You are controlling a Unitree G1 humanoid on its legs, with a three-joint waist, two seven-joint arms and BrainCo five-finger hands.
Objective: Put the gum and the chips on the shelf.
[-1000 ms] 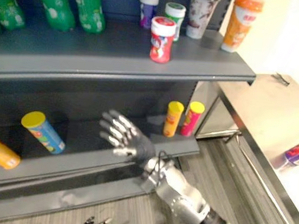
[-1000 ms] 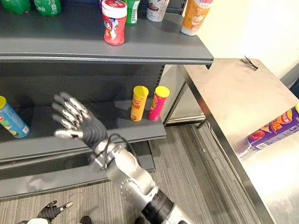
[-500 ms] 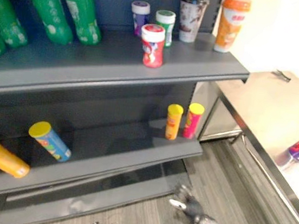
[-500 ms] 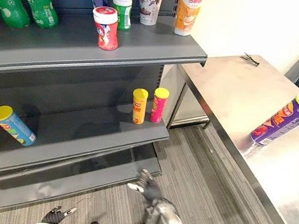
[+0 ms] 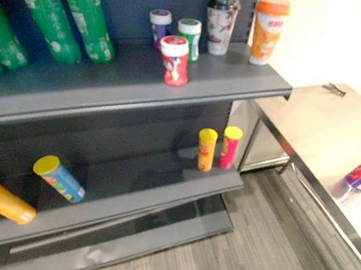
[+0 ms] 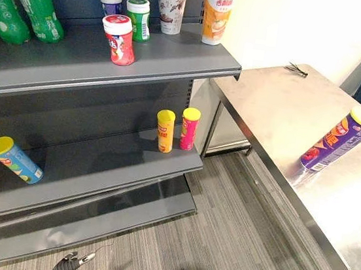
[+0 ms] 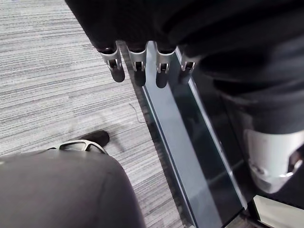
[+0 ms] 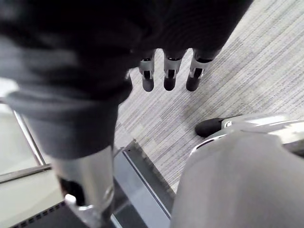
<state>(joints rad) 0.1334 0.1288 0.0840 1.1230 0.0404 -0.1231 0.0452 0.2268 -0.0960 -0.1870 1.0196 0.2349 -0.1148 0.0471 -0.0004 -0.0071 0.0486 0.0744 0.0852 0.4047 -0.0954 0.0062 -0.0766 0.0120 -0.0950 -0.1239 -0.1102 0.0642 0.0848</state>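
1. The left hand [image 7: 137, 61] hangs low over the grey carpeted floor [image 7: 57, 85], just in front of the shelf's base. Its fingers are straight and hold nothing.
2. Shelf, upper board [image 5: 134, 83]: green bottles [image 5: 85, 12] stand upright at the left end. Towards the middle stand three gum bottles. The red gum bottle [image 5: 174, 60] is upright nearest the front edge. The purple gum bottle [image 5: 159, 26] and the green gum bottle [image 5: 189, 36] stand just behind it, side by side. To their right are a patterned cup [image 5: 220, 22] and an orange cup [image 5: 267, 31], both upright, the orange cup at the board's right end.
3. Shelf, lower board [image 5: 141, 183]: an orange can [image 5: 1, 200] and a blue can [image 5: 60, 178], both with yellow lids, stand upright at the left. A small yellow can [image 5: 205, 150] and a small pink can [image 5: 229, 147] stand upright just beside each other near the right end.
4. The right hand [image 8: 170, 72] hangs low over the floor with its fingers straight and nothing in its grasp.
5. Table [image 6: 282, 114], steel, right of the shelf: the purple chips can [image 6: 335, 138] stands upright there, well apart from both hands. A small dark object [image 6: 296, 70] lies at the table's far end, too small to identify.
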